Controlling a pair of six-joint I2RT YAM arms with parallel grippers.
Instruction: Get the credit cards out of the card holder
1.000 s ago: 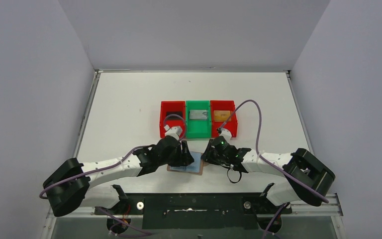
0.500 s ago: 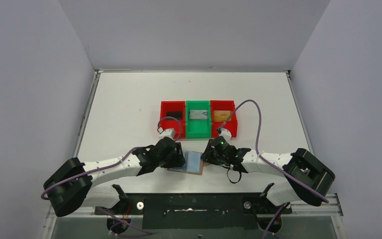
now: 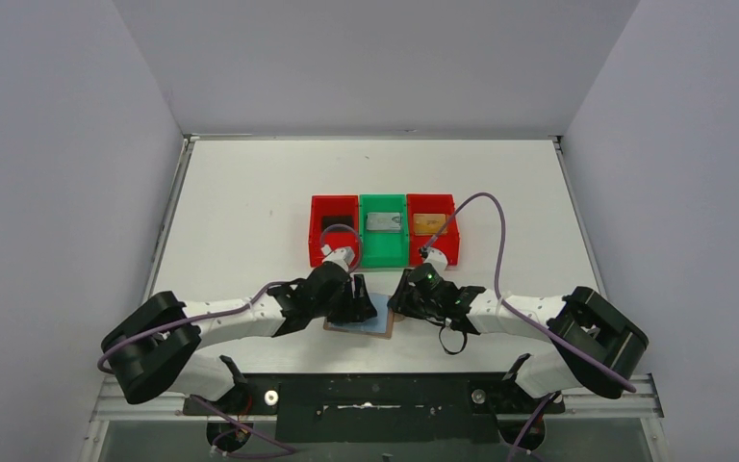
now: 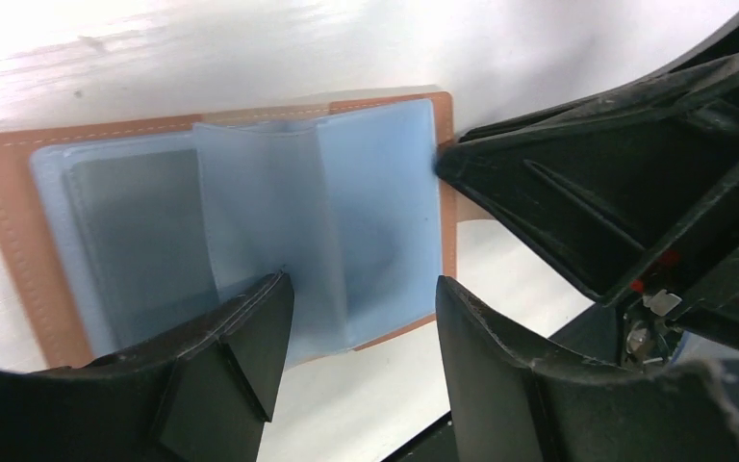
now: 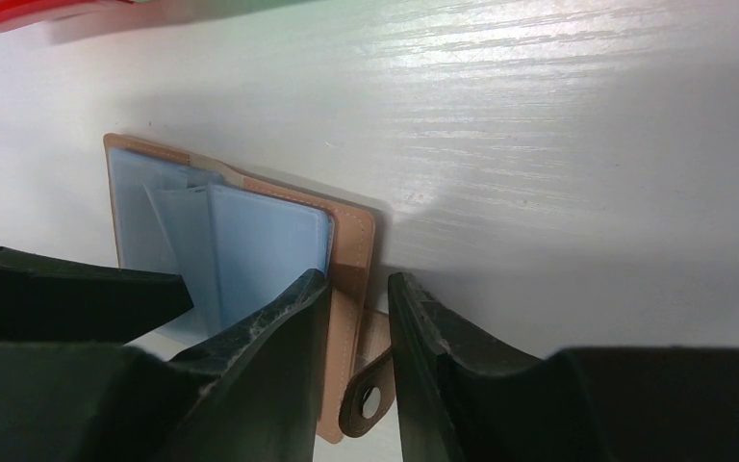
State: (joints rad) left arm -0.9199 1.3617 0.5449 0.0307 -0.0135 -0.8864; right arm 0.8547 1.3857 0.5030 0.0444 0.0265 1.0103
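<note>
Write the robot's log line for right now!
card holder: open, flat | left gripper: open above it | right gripper: straddling its edge

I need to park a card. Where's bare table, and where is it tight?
Bare table: beyond the green bin, left of the left red bin and right of the right red bin (a cable arcs over it). Crowded: near centre, where left claw and right claw meet over the card holder, just before the green bin.

walls: plain pale grey, three sides | table: white, faint sheen | light: even
</note>
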